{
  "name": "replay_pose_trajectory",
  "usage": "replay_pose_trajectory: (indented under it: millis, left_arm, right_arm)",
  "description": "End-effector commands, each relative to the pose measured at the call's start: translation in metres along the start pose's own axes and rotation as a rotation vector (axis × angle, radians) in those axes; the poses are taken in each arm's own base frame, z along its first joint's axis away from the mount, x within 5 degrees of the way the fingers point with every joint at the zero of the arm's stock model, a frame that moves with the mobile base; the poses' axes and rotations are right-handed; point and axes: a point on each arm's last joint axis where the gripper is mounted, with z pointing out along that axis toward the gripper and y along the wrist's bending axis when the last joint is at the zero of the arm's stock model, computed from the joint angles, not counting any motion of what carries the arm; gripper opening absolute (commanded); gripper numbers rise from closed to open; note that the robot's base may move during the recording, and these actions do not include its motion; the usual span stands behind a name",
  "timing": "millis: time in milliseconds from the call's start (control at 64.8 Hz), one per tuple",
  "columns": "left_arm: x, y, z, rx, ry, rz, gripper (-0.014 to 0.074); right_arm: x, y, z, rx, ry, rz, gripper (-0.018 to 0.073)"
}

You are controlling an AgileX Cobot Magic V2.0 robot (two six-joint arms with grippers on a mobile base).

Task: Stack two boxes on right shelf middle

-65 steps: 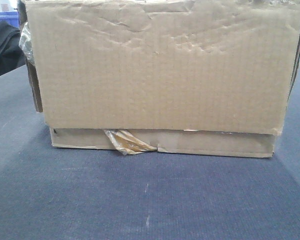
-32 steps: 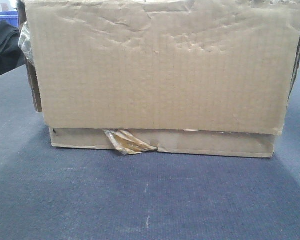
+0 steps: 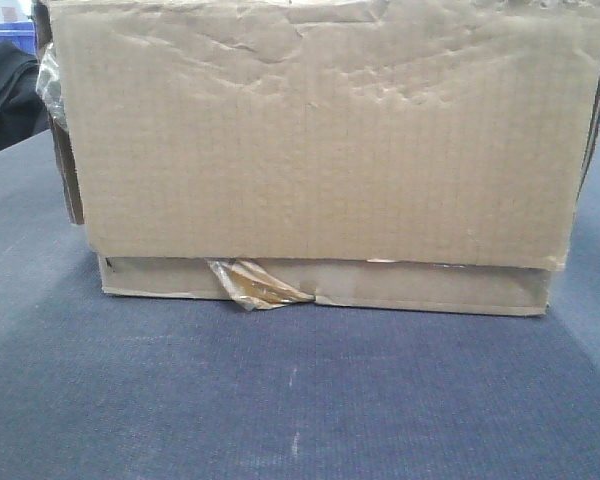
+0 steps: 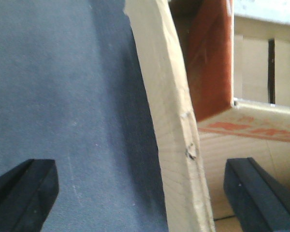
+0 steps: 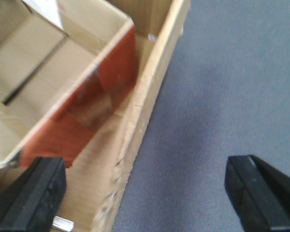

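Two boxes: the outer carton [image 3: 320, 150] stands on the blue-grey bench [image 3: 300, 400] with its wrinkled face towards the front camera. A red-sided box [image 5: 87, 106] sits inside its open top, probably so that the pair can be carried as one load.
Left gripper [image 4: 140, 198]: its fingers [image 4: 21, 193] are spread wide. One hangs outside above the bench cloth and the other inside the carton, with the carton's left wall rising between them. No contact shows.
Right gripper [image 5: 147, 193]: it mirrors the left, with its fingers [image 5: 261, 188] wide apart, one over the bench and one over the carton's interior. The right wall runs between them.
Reason for the pose: the carton looks too broad for one arm. Straddling opposite walls lets each arm pinch a wall so the two can lift together.
Shelf: it appears in none of the views. Both boxes are on the bench, so placing is not yet done.
Step in hand: most likely lining up before closing on the walls.
Next move calls for: both sides closing evenly and rising level, so the inner box does not slide.
Risk: the left wall bows in the left wrist view, so thin card may fold under a pinch. The torn tape [image 3: 255, 285] at the lower edge hints at a weak bottom.
Unclear: the right wrist view is blurred, so whether the red-sided box lies flat on the carton's floor cannot be told.
Background: a blue bin [image 3: 5, 35] and a dark cloth [image 3: 5, 90] lie behind the carton on the front view's left side.
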Motion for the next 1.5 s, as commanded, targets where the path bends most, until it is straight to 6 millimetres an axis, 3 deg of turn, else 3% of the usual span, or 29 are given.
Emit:
replay_pose_trajectory:
  millis: [0, 185, 432, 555, 617, 710, 802, 833, 1003, 1188, 1357, 1481]
  left_arm:
    - [-0.001, -0.009, 0.003, 0.025, -0.015, 0.015, 0.0598]
    - [-0.001, -0.02, 0.025, 0.036, 0.033, 0.039, 0.0598]
    - [0.001, -0.019, 0.053, 0.023, 0.114, 0.043, 0.0598]
    - [0.002, -0.018, 0.059, 0.012, 0.128, 0.048, 0.0573]
    - [0.002, -0.018, 0.059, 0.005, 0.128, 0.051, 0.051]
    - [0.002, -0.018, 0.059, 0.005, 0.128, 0.051, 0.0312]
    - [0.002, -0.018, 0.059, 0.005, 0.134, 0.051, -0.0015]
    - [0.003, -0.018, 0.059, 0.004, 0.139, 0.049, -0.0116]
    - [0.003, -0.018, 0.059, 0.004, 0.139, 0.04, -0.0111]
    - [0.002, -0.018, 0.043, 0.004, 0.104, 0.011, -0.0111]
    - [0.002, -0.016, 0.008, 0.002, 0.016, -0.027, -0.0111]
    - [0.002, -0.016, -0.027, 0.012, -0.09, -0.036, -0.0111]
  right_arm:
    - [-0.002, -0.001, 0.009, 0.002, 0.017, -0.005, 0.0551]
    - [-0.002, -0.003, 0.031, 0.0, 0.071, 0.0, 0.0551]
    - [0.0, -0.005, 0.057, -0.003, 0.134, 0.006, 0.0545]
    - [0.0, -0.006, 0.062, -0.004, 0.145, 0.008, 0.0431]
    - [0.0, -0.006, 0.062, -0.003, 0.141, 0.008, 0.0321]
    - [0.0, -0.006, 0.062, -0.003, 0.141, 0.008, 0.0093]
    - [0.0, -0.006, 0.062, -0.003, 0.141, 0.008, -0.0168]
    - [0.0, -0.006, 0.062, -0.003, 0.14, 0.008, -0.0162]
    - [0.0, -0.006, 0.061, -0.003, 0.138, 0.007, -0.0154]
    - [-0.002, -0.005, 0.048, -0.002, 0.106, 0.004, -0.0154]
    - [-0.006, -0.002, 0.02, 0.006, 0.0, -0.003, -0.0154]
    - [-0.009, 0.0, -0.011, 0.012, -0.107, -0.01, -0.0154]
